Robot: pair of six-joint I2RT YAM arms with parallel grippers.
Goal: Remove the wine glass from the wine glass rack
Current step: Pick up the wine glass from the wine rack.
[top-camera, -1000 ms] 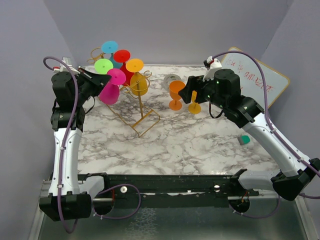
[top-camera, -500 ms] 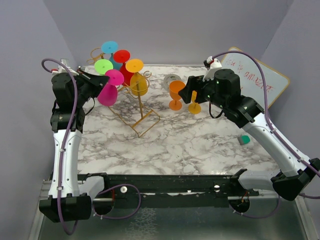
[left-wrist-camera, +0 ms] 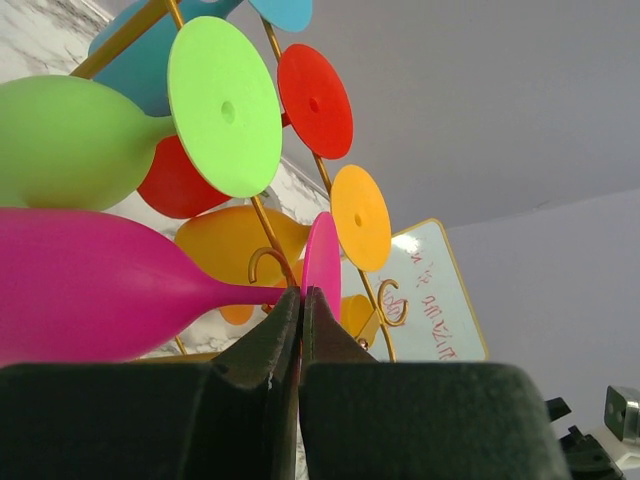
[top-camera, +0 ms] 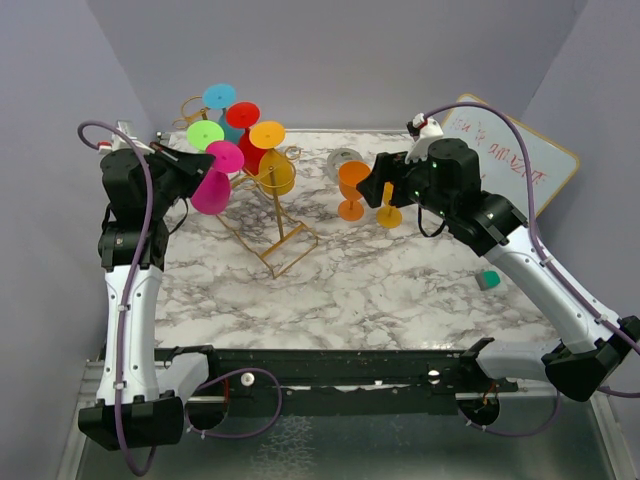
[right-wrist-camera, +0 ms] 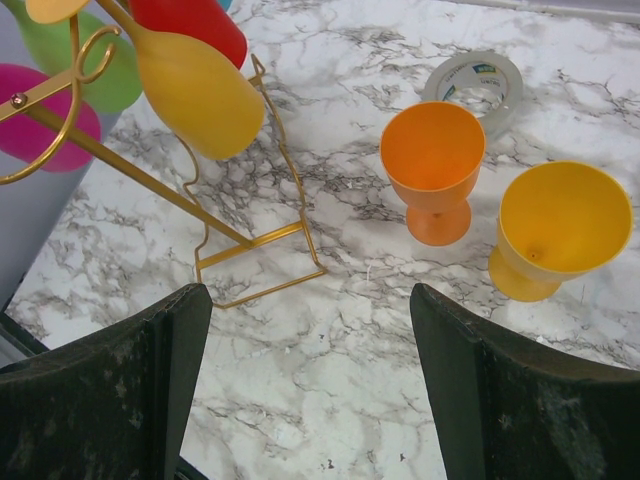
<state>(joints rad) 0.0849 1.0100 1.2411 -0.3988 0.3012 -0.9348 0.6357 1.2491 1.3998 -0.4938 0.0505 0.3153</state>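
A magenta wine glass is upside down at the left side of the gold wire wine glass rack. My left gripper is shut on its thin stem just behind the round foot. In the left wrist view my left gripper has its jaws pressed together around the stem, with the magenta bowl to the left and a curled rack loop just behind. I cannot tell whether the stem still rests in that loop. My right gripper hangs open above the table with nothing between its fingers, as the right wrist view shows.
Green, blue, red and yellow glasses hang on the rack. An orange glass and a yellow glass stand upright right of it, near a tape roll. A whiteboard leans at the back right.
My left gripper has drawn the magenta glass a little to the left, away from the rack's post. The right arm has not moved.
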